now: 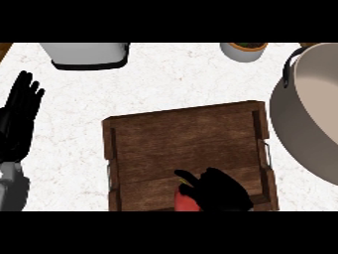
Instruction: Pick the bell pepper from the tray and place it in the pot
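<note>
Looking down at the table (171, 79), you see the right hand (219, 191) at the near edge of the wooden tray (186, 144), fingers curled over the red bell pepper (185, 201). Only a sliver of red, with a trace of yellow-green at the top, shows beside the black fingers; the rest is hidden under the hand. Judgement: the hand is grasping the pepper, which sits low against the tray's near end; whether it is lifted off the boards cannot be told.

The left hand (14, 124) rests at the left of the view, fingers straight and up, holding nothing.

The pot (321, 119) stands to the right of the tray, its rim just beside the tray's right rail, mouth open upward, interior bare where visible.

Handling notes, as judgement: expect the pepper to be light, hollow, fairly stiff, with a smooth waxy skin that may slip between the fingers. Its lobed body gives you the best hold across the widest part, fingers on one side and thumb opposite; avoid the stem. You should clear the tray's raised rail and the pot's rim when carrying it right.

Also present at the far edge: a white appliance (87, 53) and a small potted cup (245, 49).
</note>
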Motion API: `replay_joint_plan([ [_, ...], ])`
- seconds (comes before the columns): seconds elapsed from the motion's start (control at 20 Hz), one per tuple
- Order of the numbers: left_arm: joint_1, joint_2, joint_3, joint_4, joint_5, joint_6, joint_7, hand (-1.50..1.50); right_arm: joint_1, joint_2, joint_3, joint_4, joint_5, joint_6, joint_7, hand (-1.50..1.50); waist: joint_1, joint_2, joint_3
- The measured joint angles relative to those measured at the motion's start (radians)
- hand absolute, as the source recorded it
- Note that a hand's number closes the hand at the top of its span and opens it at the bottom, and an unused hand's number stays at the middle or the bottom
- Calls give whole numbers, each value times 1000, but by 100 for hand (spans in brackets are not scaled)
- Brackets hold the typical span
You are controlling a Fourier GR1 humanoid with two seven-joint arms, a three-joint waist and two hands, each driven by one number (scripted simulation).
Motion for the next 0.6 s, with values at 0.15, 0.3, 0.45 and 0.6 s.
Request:
replay_joint_plan([
  [0.15,16,3,9,-12,4,2,8,0,189,-133,5,-150,-45,-57,-72,150,-18,1,1],
  [0.3,20,8,12,-22,2,2,11,0,365,-276,-24,-263,-59,-166,-140,150,-22,7,2],
  [0.45,25,11,15,-27,5,-4,13,0,532,-395,-71,-376,-80,-275,-194,150,-20,12,3],
  [0.6,37,6,16,-29,2,-2,3,0,642,-434,-167,-471,-172,-378,-238,150,-27,14,4],
])
